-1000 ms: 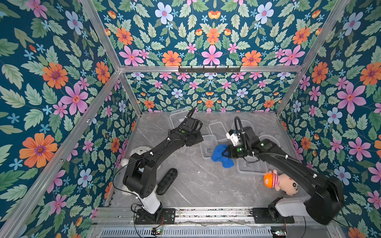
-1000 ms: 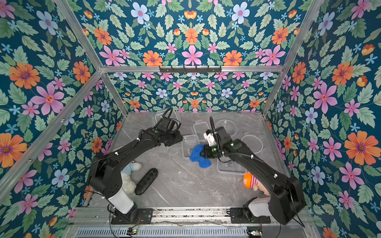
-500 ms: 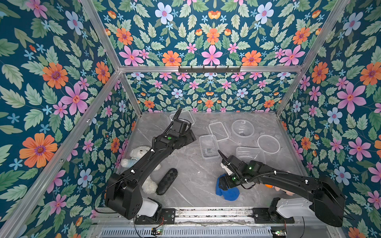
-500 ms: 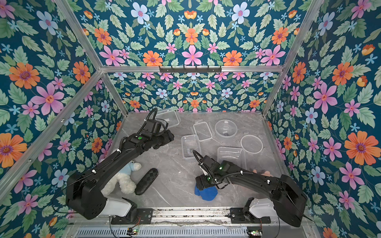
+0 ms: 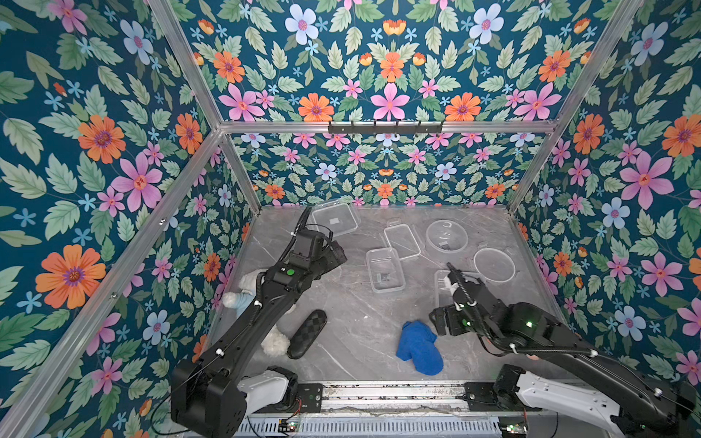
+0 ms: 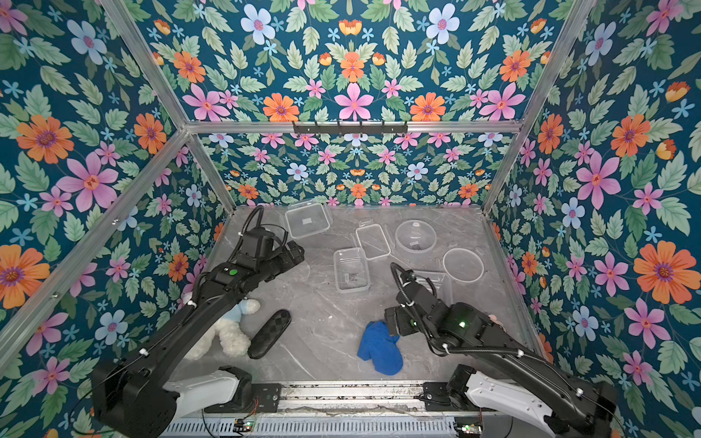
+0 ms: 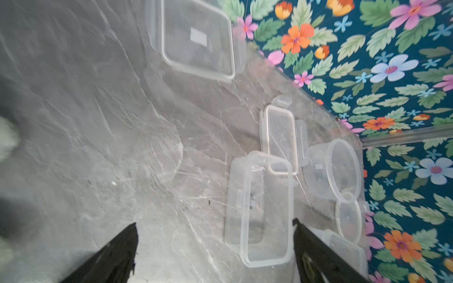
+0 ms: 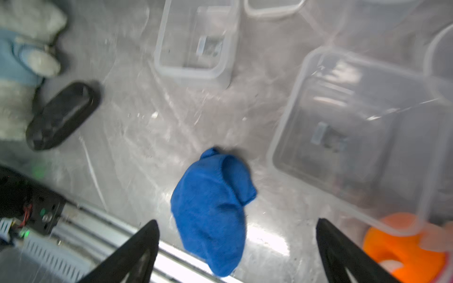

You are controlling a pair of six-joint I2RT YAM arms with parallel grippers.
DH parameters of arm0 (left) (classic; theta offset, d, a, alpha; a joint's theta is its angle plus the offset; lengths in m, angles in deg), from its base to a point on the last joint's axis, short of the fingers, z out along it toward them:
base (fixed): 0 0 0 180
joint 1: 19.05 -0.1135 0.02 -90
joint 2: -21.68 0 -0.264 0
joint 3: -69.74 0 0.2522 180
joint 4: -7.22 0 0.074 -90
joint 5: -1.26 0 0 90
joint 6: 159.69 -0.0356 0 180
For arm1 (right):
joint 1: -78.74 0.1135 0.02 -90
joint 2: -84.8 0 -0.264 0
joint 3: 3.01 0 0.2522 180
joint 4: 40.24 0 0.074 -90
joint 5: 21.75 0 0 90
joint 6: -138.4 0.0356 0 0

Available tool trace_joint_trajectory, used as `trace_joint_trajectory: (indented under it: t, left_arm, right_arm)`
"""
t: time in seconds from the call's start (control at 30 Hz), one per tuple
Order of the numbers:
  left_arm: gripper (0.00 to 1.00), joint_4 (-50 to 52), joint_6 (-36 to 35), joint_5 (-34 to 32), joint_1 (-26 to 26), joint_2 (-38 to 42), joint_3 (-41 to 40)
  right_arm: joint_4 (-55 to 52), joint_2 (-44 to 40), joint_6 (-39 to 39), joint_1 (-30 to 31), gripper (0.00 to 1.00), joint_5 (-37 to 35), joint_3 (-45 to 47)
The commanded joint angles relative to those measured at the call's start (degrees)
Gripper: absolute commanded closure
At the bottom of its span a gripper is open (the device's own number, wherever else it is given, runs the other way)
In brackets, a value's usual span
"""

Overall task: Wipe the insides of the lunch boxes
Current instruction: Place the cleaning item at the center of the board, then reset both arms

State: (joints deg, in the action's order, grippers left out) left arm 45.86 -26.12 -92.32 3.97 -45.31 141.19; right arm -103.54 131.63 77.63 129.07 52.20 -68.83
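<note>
Three lunch boxes (image 5: 385,270) stand open on the bench (image 5: 360,322), all behind the blue cloth (image 5: 419,347), none in contact with it.

- Far left-behind the cloth, the left tool (image 7: 214,225) is spread and empty, facing the rectangular box (image 7: 259,210). If nothing braces that light box, a wipe will likely skate or tip it.
- The cloth lies bunched and loose by the front rail (image 5: 390,394). A shallow pinch may catch one fold and leave the rest trailing.
- Over the cloth, the right tool (image 8: 236,220) is spread and empty.
- The square box (image 8: 355,134) sits just right-behind the cloth, close to the right arm (image 5: 531,330), so a swing could shove it.
- The round box (image 5: 445,236) is farther behind. Its clear rim is easy to misjudge and clip.
</note>
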Motion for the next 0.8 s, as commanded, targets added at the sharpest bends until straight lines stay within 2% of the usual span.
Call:
trace_joint_trajectory:
  t: [0.0, 0.07, 0.1, 0.17, 0.2, 0.3, 0.37, 0.47, 0.57, 0.6, 0.63, 0.7, 0.77]
  left_arm:
    - [0.01, -6.0, -7.1, -11.1, -2.0, 0.9, -1.1]
    - [0.01, -8.2, -8.1, -16.6, -2.9, -1.0, -1.4]
    - [0.01, -11.7, -9.9, -19.2, -3.0, -3.1, -2.2]
    - [0.01, -18.0, -20.5, -17.4, -2.9, -7.5, -3.8]
    - [0.01, -20.2, -24.0, -16.9, -2.8, -10.2, -4.2]
    - [0.01, -22.6, -21.9, -27.3, -2.9, -18.2, -3.2]
    - [0.01, -25.8, -23.9, -31.8, -2.9, -21.6, -3.9]
    - [0.01, -40.4, -31.8, -34.3, -2.8, -23.4, -10.0]
    - [0.01, -56.2, -38.8, -37.8, -3.5, -24.8, -15.6]
    - [0.01, -55.0, -39.7, -37.0, -4.1, -25.0, -14.8]
    - [0.01, -59.2, -41.9, -37.2, -4.6, -25.5, -15.8]
    - [0.01, -69.5, -48.0, -33.9, -6.6, -27.0, -18.8]
    - [0.01, -69.8, -48.3, -27.4, -9.3, -27.7, -17.9]
  right_arm:
    - [5.0, -5.3, -7.2, -1.7, 0.01, -15.5, 1.1]
    - [15.8, -8.6, -14.3, -3.7, 0.01, -23.3, 5.5]
    - [25.2, -9.9, -20.3, -5.1, 0.01, -27.9, 10.0]
    - [49.9, -10.6, -37.1, -9.8, 0.01, -29.7, 20.6]
    - [55.7, -9.4, -37.2, -13.3, 0.01, -29.0, 23.4]
    - [50.0, -1.5, -23.1, -28.3, 0.01, -17.8, 22.3]
    - [52.2, 5.6, -19.3, -35.3, 0.01, -13.2, 22.5]
    - [64.1, 15.7, -22.6, -38.3, 0.01, -14.2, 25.0]
    - [74.6, 24.4, -21.3, -41.6, 0.01, -11.6, 28.2]
    - [80.5, 27.0, -22.6, -42.9, 0.01, -10.1, 29.3]
    - [78.6, 27.9, -22.7, -43.1, 0.01, -9.1, 27.9]
    - [84.2, 31.1, -25.3, -44.4, 0.01, -6.8, 27.5]
    - [89.1, 35.4, -25.9, -46.3, 0.01, -4.3, 27.7]
